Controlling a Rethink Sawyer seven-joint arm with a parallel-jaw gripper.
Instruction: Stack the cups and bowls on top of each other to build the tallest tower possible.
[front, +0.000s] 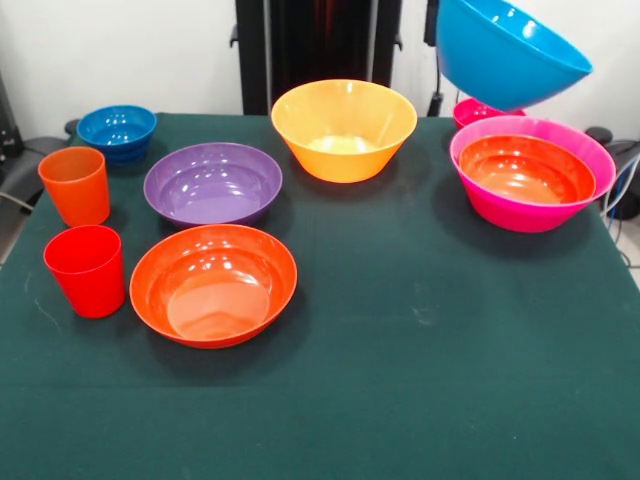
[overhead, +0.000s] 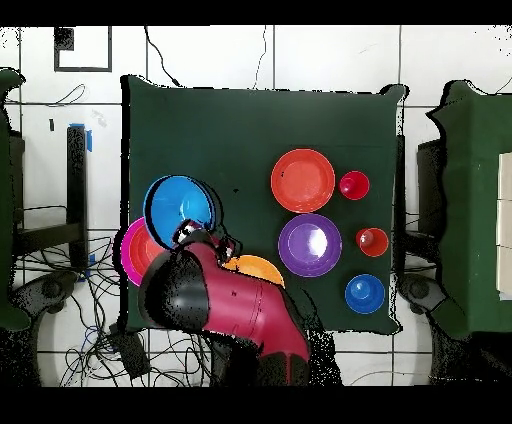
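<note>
On the green bench (front: 420, 330), nearest the camera, a shallow red-orange bowl (front: 213, 285) sits at about seven o'clock from the bench's middle, with a red cup (front: 86, 270) just beside it toward nine o'clock and an orange cup (front: 75, 185) behind that. Farther back lie a purple bowl (front: 212, 183), a small blue bowl (front: 117, 130) at ten o'clock and a yellow-orange bowl (front: 343, 129) at twelve o'clock. At two o'clock stands the tower (front: 532, 172): a large pink bowl with a second red-orange bowl (front: 526, 169) nested inside, and a small pink-red bowl (front: 478, 111) just behind it. Above the tower a big blue bowl (front: 507, 52) hangs in the air, steeply tilted. It must be carried by the pincer, and the overhead view shows the grip: the pincer is closed on the bowl's rim. The risk, as I judge it, is that the bowl is let go while tilted or off-centre: it could strike the pink rim, slide off, roll across the bench, or knock the small pink-red bowl away.
</note>
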